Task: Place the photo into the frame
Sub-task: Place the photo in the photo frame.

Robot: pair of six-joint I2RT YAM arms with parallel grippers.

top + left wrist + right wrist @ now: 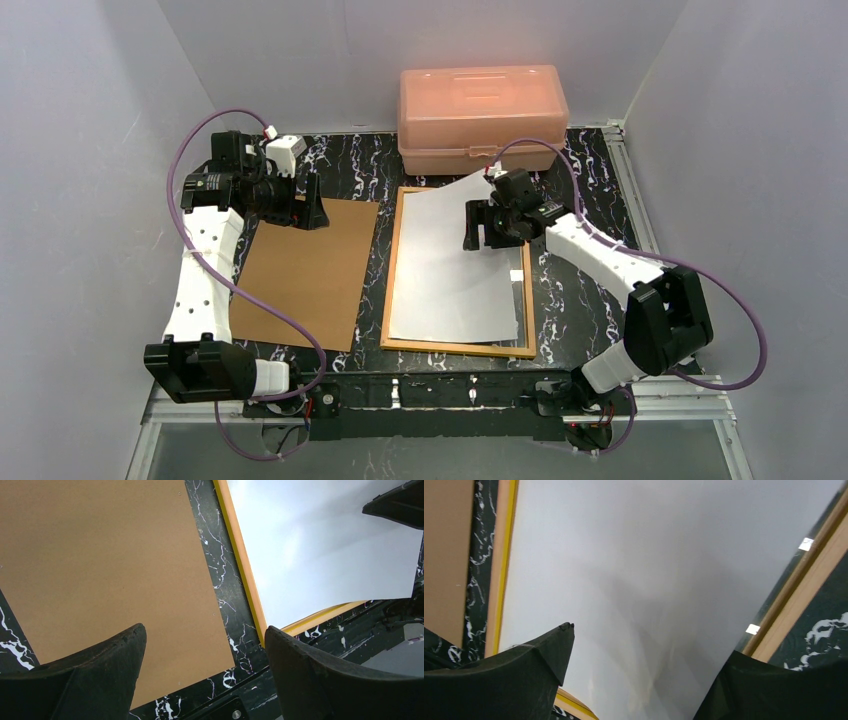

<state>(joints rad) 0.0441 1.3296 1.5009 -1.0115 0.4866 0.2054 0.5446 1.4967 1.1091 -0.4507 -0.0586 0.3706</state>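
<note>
My jaws gape open: left gripper [204, 630] over brown board [305, 270], right gripper [651, 640] over photo [455, 270], askew on frame [455, 349]; pink box [480, 115] behind.

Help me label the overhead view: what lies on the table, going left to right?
Brown backing board → frame's left edge → photo, white side up → frame's right edge.
</note>
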